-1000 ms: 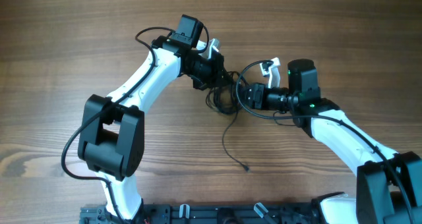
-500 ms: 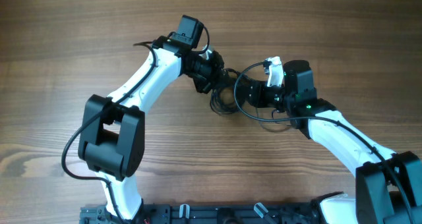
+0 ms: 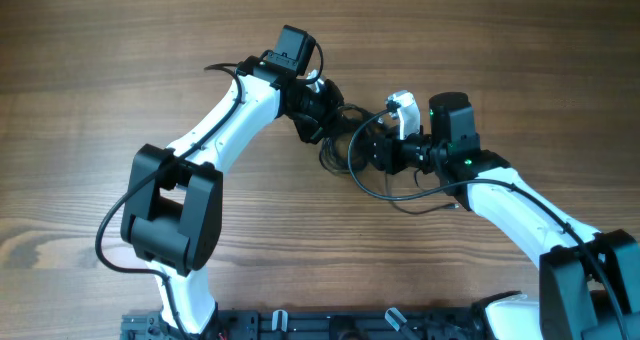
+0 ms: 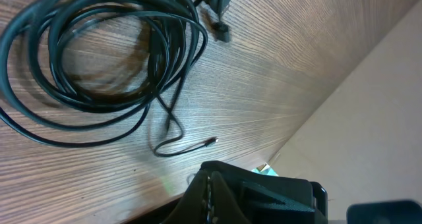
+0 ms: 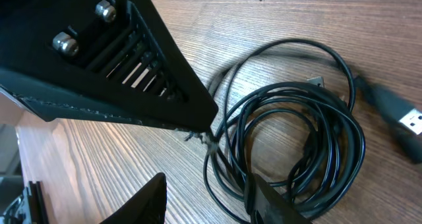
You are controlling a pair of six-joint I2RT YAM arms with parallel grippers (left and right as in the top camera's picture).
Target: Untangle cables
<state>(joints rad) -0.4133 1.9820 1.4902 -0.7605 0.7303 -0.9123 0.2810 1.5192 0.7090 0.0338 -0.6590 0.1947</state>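
The cables [image 3: 343, 155] hang in a black coil above the wooden table between my two grippers. My left gripper [image 3: 323, 118] sits at the coil's upper left edge. In the left wrist view its jaws [image 4: 212, 188] are pressed together. In the right wrist view its tip [image 5: 206, 133] pinches a strand at the coil's [image 5: 290, 91] left rim. My right gripper [image 3: 372, 152] is open at the coil's right side. Its fingers [image 5: 211, 201] straddle several strands low in the right wrist view. A USB plug [image 5: 395, 115] lies at the right.
A thin cable end with a small plug [image 4: 210, 142] dangles loose beside the coil [image 4: 157, 59]. A larger plug [image 4: 221, 13] lies at the coil's far edge. A wide loop [image 3: 400, 202] of cable bulges toward the table front below my right arm.
My right gripper has stayed at the coil's right side. The thin cable tail that trailed toward the table front a second ago has swung to the right. My left gripper has barely shifted.
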